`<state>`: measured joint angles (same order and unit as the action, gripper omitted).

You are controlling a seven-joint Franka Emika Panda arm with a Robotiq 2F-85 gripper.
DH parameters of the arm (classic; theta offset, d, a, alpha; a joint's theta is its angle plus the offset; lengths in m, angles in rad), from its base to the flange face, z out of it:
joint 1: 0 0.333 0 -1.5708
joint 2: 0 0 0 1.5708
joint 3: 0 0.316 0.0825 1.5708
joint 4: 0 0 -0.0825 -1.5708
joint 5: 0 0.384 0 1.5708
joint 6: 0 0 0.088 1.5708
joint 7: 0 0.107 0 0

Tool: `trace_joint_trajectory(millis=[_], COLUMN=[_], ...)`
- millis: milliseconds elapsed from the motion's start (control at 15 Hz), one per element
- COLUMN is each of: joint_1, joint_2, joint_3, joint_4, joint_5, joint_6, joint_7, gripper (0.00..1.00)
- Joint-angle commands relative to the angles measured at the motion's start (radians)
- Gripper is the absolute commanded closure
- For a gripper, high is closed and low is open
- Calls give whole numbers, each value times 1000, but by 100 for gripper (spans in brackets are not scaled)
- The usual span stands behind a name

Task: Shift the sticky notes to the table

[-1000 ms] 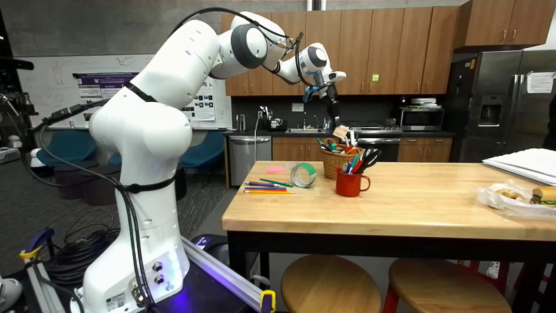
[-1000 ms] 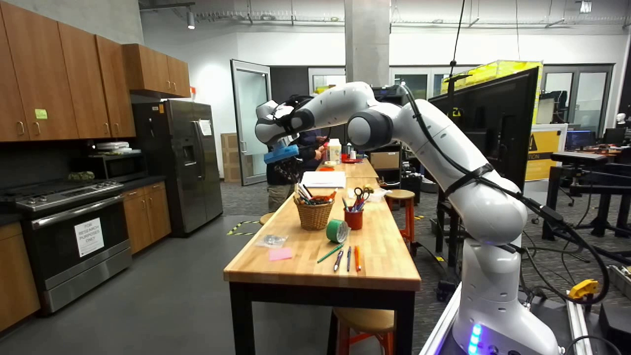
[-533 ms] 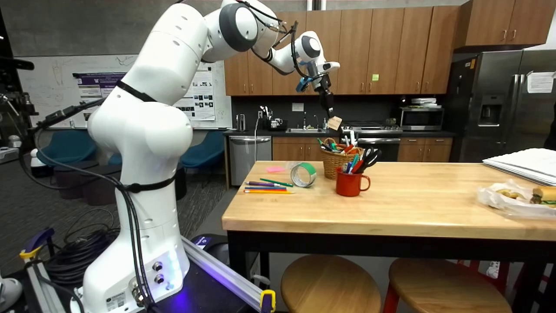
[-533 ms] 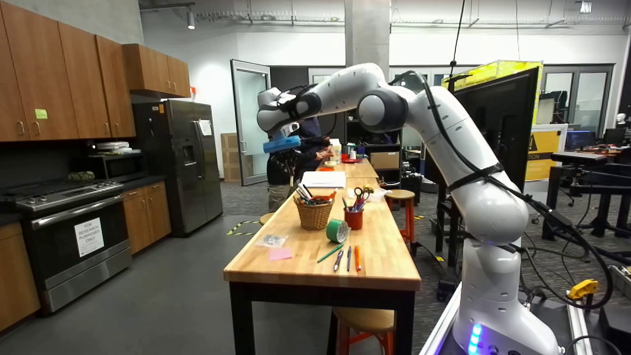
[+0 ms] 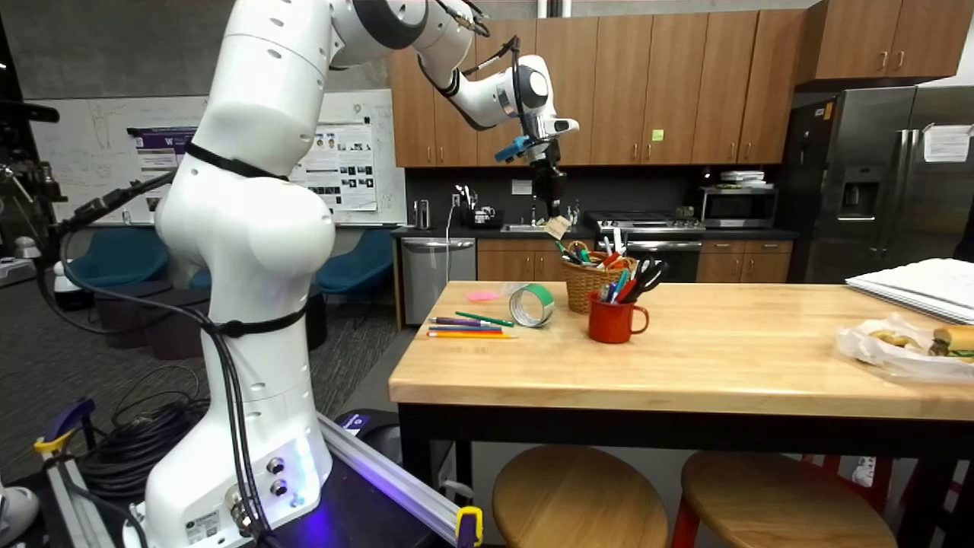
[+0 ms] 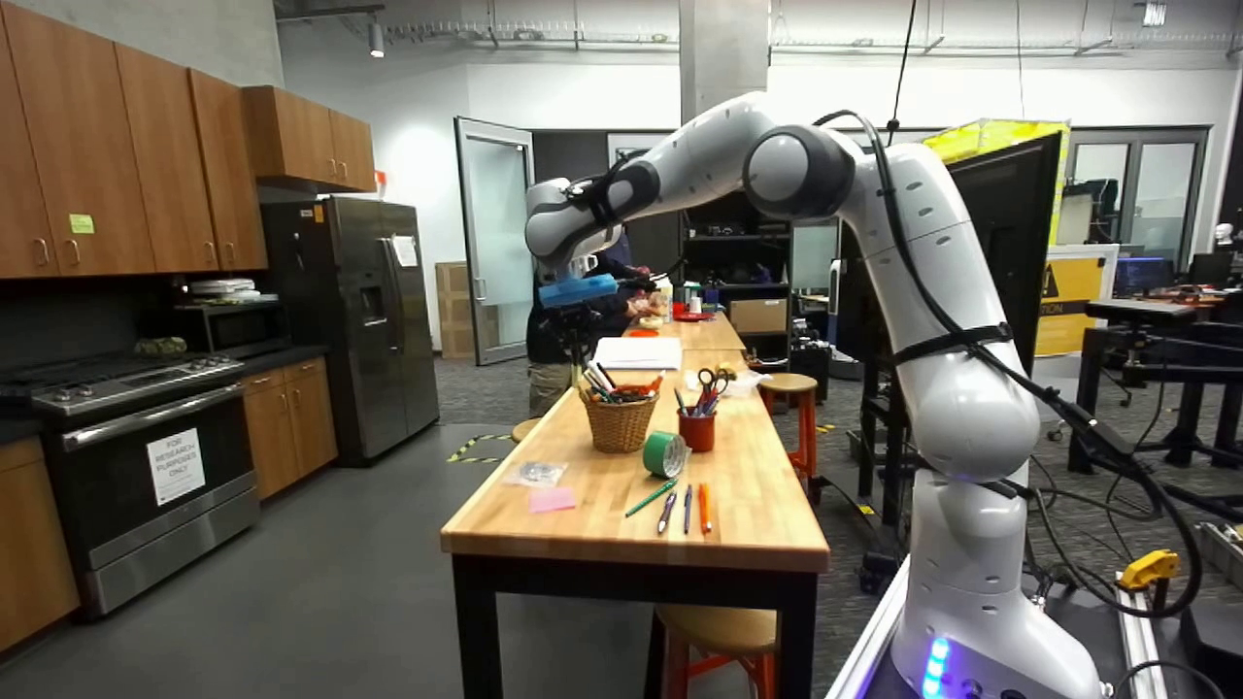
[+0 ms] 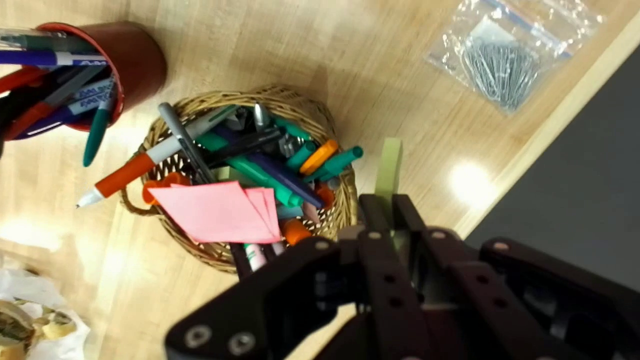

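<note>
Here, the wooden table [image 5: 730, 342] stands cluttered; cabinets [image 5: 625, 91] hang beyond.

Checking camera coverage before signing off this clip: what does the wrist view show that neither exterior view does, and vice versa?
Only the wrist view: pink notes lying on top in the wicker basket. Only the exterior views: tape roll, loose pens and another pink note or pad on the table. Shared: the basket, red mug and table; the gripper holding a pale sticky-note pad shows clearly in the wrist view and in an exterior view.
</note>
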<state>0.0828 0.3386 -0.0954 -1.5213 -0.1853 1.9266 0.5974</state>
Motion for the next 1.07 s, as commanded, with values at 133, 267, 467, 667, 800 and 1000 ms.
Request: trace_joint_trajectory(millis=[133,267,467,667,800,1000], joint_1=[-61,-74,-82,-81,-74,-67], joint_2=[-104,-122,-162,-214,-250,-297], joint_3=[33,38,45,56,65,84], joint_4=[-212,-258,-330,-406,-457,-525], joint_5=[70,87,95,92,77,71], joint_6=[94,104,113,109,110,110], joint_7=[-288,-375,-479,-569,-603,-650], gripper=[98,98,98,98,98,98])
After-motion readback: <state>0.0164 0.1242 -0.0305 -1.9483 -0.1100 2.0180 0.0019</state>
